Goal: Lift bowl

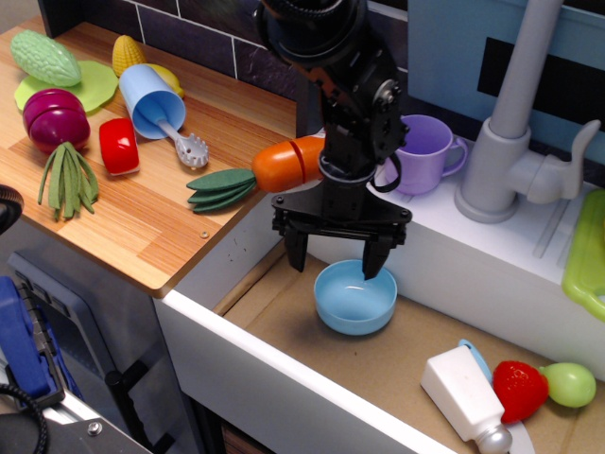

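The bowl (354, 305) is small, shallow, round and light blue. It sits upright on the brown sink floor. My black gripper (335, 260) hangs open just above the bowl's far-left rim. One fingertip (372, 265) is over the bowl's inside near the back rim, the other (296, 257) is left of the bowl, outside it. The gripper holds nothing.
A toy carrot (274, 168) lies on the counter edge behind the arm. A purple mug (425, 151) and a grey tap (515, 132) stand on the sink's back ledge. A white bottle (465, 395), strawberry (518, 390) and green fruit (571, 384) lie at the sink's right. A light blue cup (151, 99) and toy foods lie on the wooden counter (142, 218).
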Robot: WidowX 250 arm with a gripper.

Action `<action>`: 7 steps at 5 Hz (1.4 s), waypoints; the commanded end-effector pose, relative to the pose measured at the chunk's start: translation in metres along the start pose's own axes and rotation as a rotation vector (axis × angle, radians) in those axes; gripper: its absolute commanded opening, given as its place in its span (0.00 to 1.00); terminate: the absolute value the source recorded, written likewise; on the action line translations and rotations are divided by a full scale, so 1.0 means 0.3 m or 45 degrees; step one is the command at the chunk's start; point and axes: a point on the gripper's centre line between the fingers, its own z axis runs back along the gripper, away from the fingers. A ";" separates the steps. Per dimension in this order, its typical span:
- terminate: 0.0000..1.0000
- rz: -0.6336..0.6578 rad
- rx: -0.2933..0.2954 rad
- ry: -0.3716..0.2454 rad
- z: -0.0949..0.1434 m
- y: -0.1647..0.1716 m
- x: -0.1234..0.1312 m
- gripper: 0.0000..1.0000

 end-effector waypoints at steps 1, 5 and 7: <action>0.00 0.019 -0.038 -0.068 -0.003 0.000 0.043 1.00; 0.00 -0.036 -0.051 0.017 -0.133 0.073 -0.026 1.00; 0.00 -0.022 -0.085 0.037 -0.200 0.090 -0.014 0.00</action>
